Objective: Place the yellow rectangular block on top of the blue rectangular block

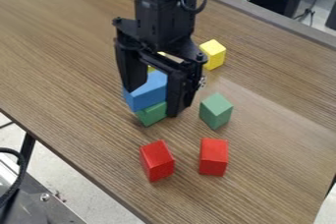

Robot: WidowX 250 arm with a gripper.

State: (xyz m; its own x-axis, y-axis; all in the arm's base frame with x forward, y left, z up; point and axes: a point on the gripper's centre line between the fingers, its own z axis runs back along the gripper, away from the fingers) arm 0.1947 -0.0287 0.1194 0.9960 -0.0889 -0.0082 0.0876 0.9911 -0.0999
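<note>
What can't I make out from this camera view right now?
All in the camera view:
- Yellow piece behind the gripper: mostly hidden by the gripper and blue block, so its full shape is unclear.
- Blue block: partly covered by the gripper; whether it is gripped can't be told.
- Lower green block: its top is hidden by the blue block, its right side by the gripper.
- Arm: cut off by the top edge.
</note>
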